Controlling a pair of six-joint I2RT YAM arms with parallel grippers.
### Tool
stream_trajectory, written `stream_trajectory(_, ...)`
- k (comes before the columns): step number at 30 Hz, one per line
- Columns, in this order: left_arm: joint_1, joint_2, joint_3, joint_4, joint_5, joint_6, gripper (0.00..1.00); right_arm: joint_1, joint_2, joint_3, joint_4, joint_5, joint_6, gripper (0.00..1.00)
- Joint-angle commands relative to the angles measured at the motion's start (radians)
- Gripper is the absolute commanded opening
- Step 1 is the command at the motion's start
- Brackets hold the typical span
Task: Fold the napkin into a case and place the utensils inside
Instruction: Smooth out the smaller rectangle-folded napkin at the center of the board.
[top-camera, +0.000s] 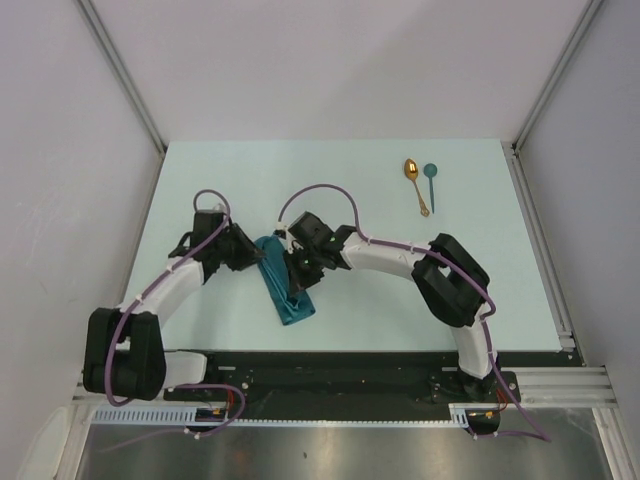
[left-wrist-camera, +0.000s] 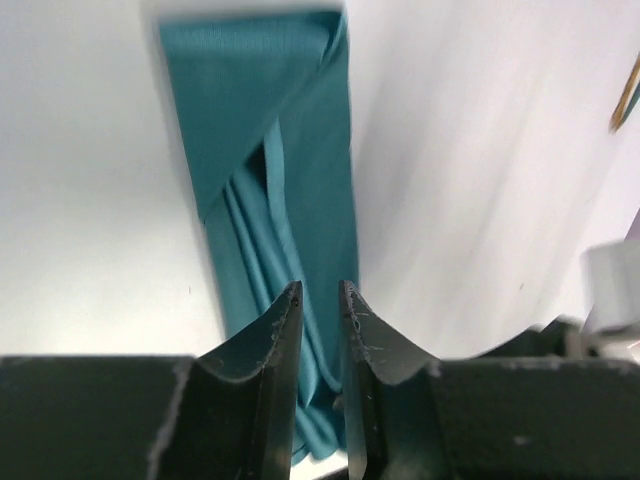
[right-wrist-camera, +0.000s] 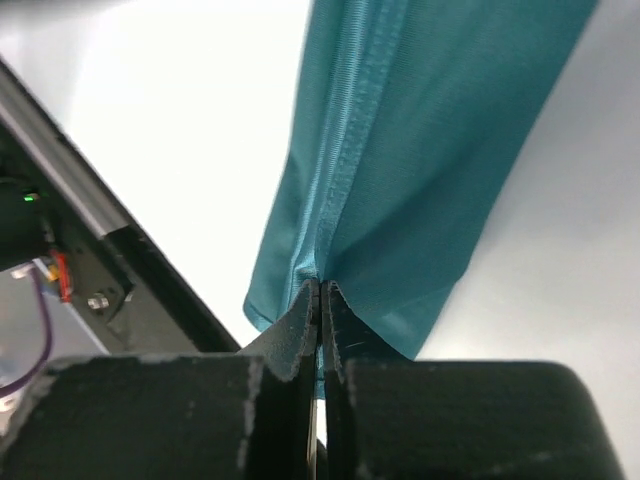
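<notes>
The teal napkin (top-camera: 284, 297) lies near the table's middle as a narrow folded strip, running from the far left toward the near edge. My right gripper (top-camera: 297, 281) is shut on it: in the right wrist view its tips (right-wrist-camera: 321, 285) pinch the stitched hem of the napkin (right-wrist-camera: 430, 150), which puckers there. My left gripper (top-camera: 258, 253) is at the strip's far end. In the left wrist view its jaws (left-wrist-camera: 320, 290) stand a little apart over the loose folds of the napkin (left-wrist-camera: 270, 150). The gold spoon (top-camera: 415, 185) and the teal spoon (top-camera: 431, 180) lie side by side at the far right.
The black base rail (top-camera: 330, 372) runs along the near edge, just past the strip's near end. A metal frame rail (top-camera: 545, 262) borders the table on the right. Grey walls close in the left, right and far sides.
</notes>
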Motion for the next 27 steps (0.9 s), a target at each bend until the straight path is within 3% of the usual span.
stream_trajectory(1, 0.022, 0.052, 0.118, -0.041, -0.037, 0.024, 0.25, 0.017, 0.023, 0.041, 0.057, -0.064, 0.033, 0.0)
stream_trajectory(4, 0.026, 0.117, 0.16, -0.035, -0.029, 0.026, 0.25, 0.015, 0.051, 0.038, 0.065, -0.073, 0.034, 0.0)
stream_trajectory(8, 0.026, 0.21, 0.225, -0.046, -0.049, 0.062, 0.32, 0.008, 0.08, 0.032, 0.076, -0.093, 0.03, 0.01)
stream_trajectory(15, 0.024, 0.293, 0.315, -0.097, -0.101, 0.118, 0.35, -0.061, 0.052, -0.01, 0.191, -0.222, 0.093, 0.3)
stream_trajectory(20, 0.024, 0.28, 0.324, -0.11, -0.121, 0.122, 0.31, -0.112, 0.026, -0.02, 0.29, -0.357, 0.175, 0.43)
stream_trajectory(27, 0.026, 0.316, 0.378, -0.169, -0.12, 0.15, 0.29, -0.157, 0.075, 0.122, 0.287, -0.312, 0.175, 0.46)
